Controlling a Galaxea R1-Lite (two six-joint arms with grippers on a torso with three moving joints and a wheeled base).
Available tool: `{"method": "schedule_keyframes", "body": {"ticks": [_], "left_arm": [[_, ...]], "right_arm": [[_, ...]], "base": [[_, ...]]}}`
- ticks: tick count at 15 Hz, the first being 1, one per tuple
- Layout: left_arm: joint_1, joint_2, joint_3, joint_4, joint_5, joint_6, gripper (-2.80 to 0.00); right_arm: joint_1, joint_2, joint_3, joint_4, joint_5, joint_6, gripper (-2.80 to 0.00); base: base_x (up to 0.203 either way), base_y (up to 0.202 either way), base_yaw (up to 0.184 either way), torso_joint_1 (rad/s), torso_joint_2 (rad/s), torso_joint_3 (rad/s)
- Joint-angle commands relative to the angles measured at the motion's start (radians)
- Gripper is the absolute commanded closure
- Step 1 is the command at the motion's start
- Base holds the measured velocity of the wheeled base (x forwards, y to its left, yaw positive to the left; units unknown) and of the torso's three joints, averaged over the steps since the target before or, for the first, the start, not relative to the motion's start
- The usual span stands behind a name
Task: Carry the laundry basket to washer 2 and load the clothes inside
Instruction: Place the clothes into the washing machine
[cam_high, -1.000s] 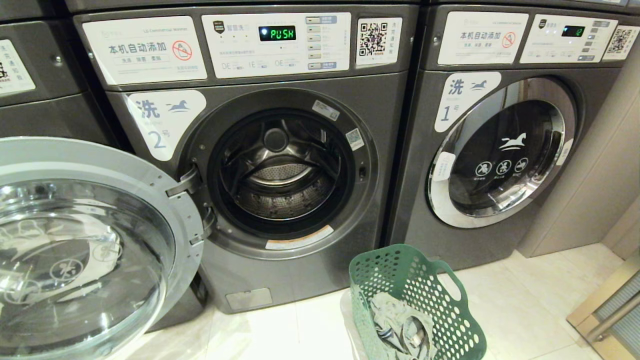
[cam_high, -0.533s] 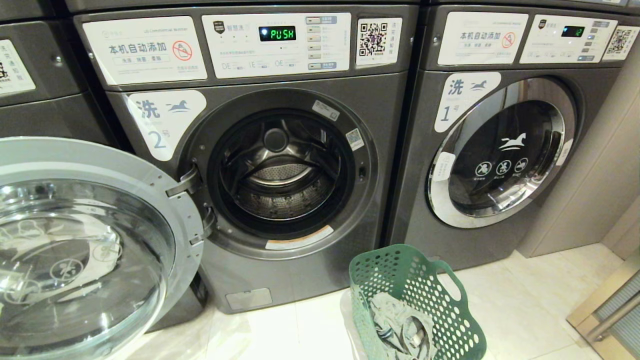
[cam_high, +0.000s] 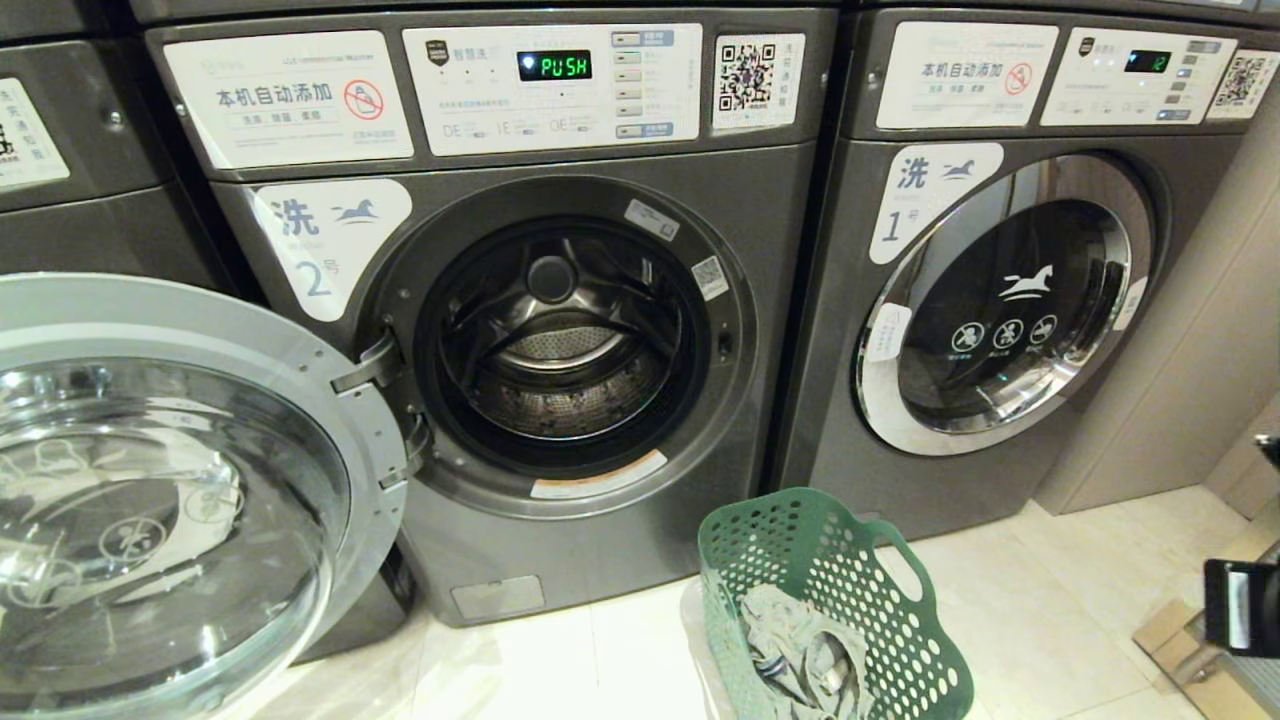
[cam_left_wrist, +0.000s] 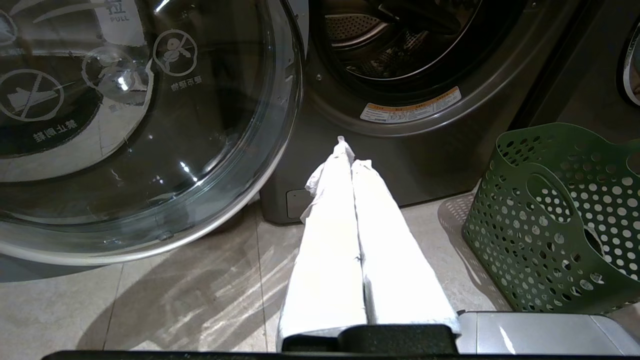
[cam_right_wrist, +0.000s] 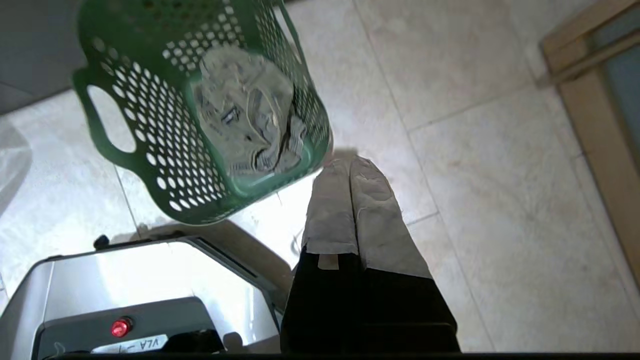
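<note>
Washer 2 (cam_high: 320, 250) stands in front of me with its round glass door (cam_high: 170, 480) swung open to the left and the drum (cam_high: 560, 340) bare. The green laundry basket (cam_high: 830, 600) sits on the floor at the washer's lower right, holding the pale patterned clothes (cam_high: 800, 660). My right gripper (cam_right_wrist: 350, 165) is shut and empty, hovering over the floor just beside the basket (cam_right_wrist: 150, 140) and the clothes (cam_right_wrist: 245, 115). My left gripper (cam_left_wrist: 348, 152) is shut and empty, low before the washer's base, left of the basket (cam_left_wrist: 560, 220).
Washer 1 (cam_high: 1000, 300) stands to the right with its door shut. Part of my right arm (cam_high: 1240, 605) shows at the head view's right edge, near a wooden door frame (cam_right_wrist: 595, 100). My own base (cam_right_wrist: 140, 280) lies close on the near side of the basket. Pale floor tiles (cam_high: 1010, 620) lie right of the basket.
Part of my right arm has come into the head view at its right edge. The basket, the clothes and the washer door have not moved.
</note>
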Motion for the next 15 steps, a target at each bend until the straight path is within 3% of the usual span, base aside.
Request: {"method": "schedule_keyframes", "body": {"ticks": [1,6,8,10,15], "left_arm": [[0.0,0.0,0.0,0.0,0.001,-0.001,0.0],[0.0,0.0,-0.003,0.009,0.001,0.001,0.0],[0.0,0.0,-0.001,0.006,0.001,0.001,0.0],[0.0,0.0,-0.003,0.009,0.001,0.001,0.0],[0.0,0.0,-0.001,0.005,0.001,0.001,0.0]], "right_arm": [[0.001,0.336,-0.005,-0.11,-0.003,0.014,0.0],[-0.035,0.828,-0.09,-0.475,-0.003,-0.022,0.0],[-0.044,0.92,-0.153,-0.554,0.061,-0.083,0.0],[-0.021,0.907,-0.169,-0.553,0.161,-0.127,0.0],[0.037,0.992,-0.211,-0.532,0.196,-0.131,0.0]], "base": [[0.0,0.0,0.0,0.0,0.0,0.0],[0.0,0.0,0.0,0.0,0.0,0.0],[0.0,0.0,0.0,0.0,0.0,0.0],[0.0,0.0,0.0,0.0,0.0,0.0],[0.0,0.0,0.0,0.0,0.0,0.0]]}}
